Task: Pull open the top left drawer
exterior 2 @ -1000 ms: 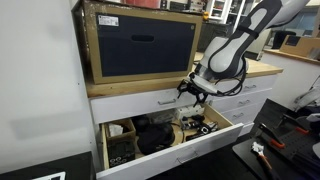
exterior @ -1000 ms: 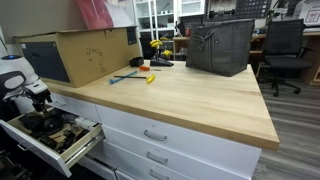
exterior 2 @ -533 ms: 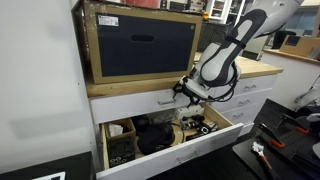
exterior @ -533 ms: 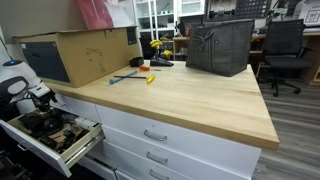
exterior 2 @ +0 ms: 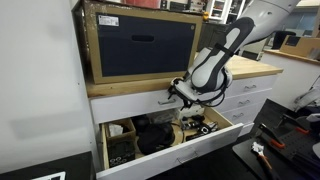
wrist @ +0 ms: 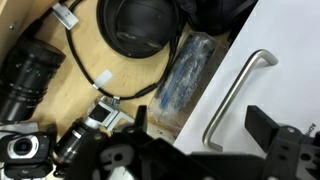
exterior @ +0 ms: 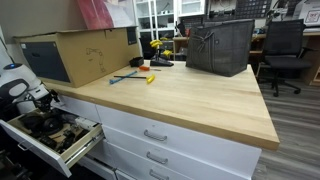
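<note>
The top left drawer (exterior 2: 135, 103) is shut under the wooden countertop, so its contents are hidden. Its white front and silver bar handle (wrist: 235, 95) show in the wrist view. My gripper (exterior 2: 174, 93) is open at that handle. In the wrist view the two dark fingers (wrist: 202, 125) stand on either side of the handle's lower end, not closed on it. In an exterior view the gripper (exterior: 33, 96) is at the left end of the counter.
The drawer below (exterior 2: 180, 140) is pulled out under the gripper and full of dark tools, lenses and cables (wrist: 135, 30). A cardboard box (exterior: 80, 55) and a grey bin (exterior: 220, 45) stand on the counter. More white drawers with bar handles (exterior: 155, 136) are alongside.
The arm has moved the gripper sideways along the top drawer front toward its handle. The drawers have not moved.
</note>
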Robot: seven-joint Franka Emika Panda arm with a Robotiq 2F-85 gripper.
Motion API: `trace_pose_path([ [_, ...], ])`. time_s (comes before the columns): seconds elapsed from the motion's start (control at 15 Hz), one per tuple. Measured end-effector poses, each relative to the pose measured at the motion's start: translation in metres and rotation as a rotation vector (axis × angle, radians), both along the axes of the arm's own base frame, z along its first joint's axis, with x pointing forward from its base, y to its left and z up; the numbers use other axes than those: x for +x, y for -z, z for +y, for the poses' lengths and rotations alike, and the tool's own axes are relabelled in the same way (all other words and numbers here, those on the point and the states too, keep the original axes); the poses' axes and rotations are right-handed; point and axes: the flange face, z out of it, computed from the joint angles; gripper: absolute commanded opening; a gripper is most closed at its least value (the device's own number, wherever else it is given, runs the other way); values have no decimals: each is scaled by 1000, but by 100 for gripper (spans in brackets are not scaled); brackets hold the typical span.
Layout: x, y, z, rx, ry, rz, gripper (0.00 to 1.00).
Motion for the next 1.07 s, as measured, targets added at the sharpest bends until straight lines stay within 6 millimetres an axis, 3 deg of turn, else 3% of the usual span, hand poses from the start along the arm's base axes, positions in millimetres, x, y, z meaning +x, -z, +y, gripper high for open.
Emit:
trace_pose_path([
  [1.07, -6, 17, -3, -13, 143, 14, 100],
])
